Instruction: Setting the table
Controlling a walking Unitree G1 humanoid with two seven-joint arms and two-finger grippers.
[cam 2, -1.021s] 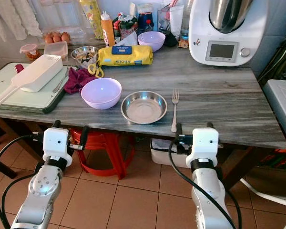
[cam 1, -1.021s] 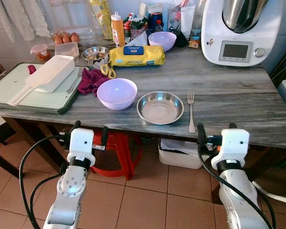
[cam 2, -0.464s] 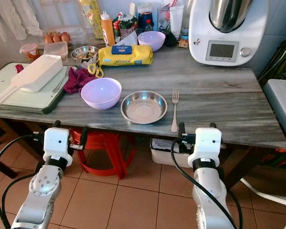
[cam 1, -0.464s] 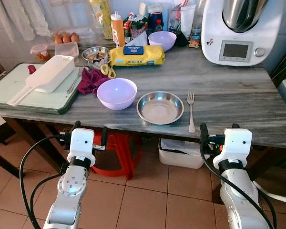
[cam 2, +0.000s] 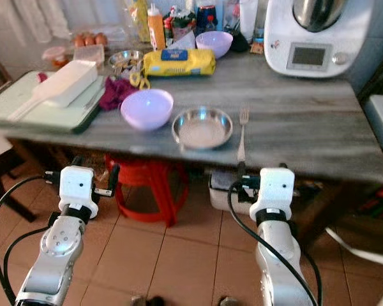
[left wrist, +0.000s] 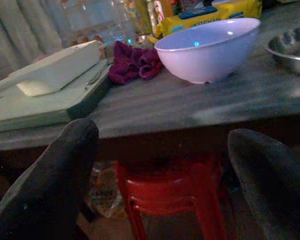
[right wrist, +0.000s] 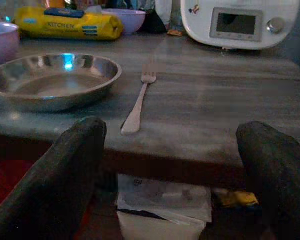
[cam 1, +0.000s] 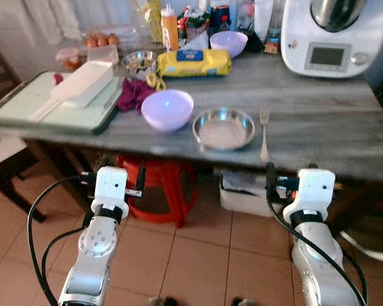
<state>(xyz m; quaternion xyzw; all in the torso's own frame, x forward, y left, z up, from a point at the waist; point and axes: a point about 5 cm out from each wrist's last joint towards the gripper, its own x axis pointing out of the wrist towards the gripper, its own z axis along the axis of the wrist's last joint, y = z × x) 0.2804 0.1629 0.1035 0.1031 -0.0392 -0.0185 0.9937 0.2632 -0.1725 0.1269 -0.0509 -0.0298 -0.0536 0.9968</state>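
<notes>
A lavender bowl, a shallow steel dish and a fork lie in a row near the front edge of the grey wooden table. The fork is just right of the dish, tines pointing away from me. Both arms are held low in front of the table edge. My left gripper is open and empty, facing the lavender bowl. My right gripper is open and empty too, facing the fork and the dish.
A green board with a white scoop container takes the table's left end, beside a maroon cloth. Behind are a yellow pack, a second bowl and a white cooking machine. A red stool and a white bin stand under the table.
The whole picture has shifted: the table now sits higher and more floor shows, so the camera moved. Nothing on the table moved; both grippers stay open.
</notes>
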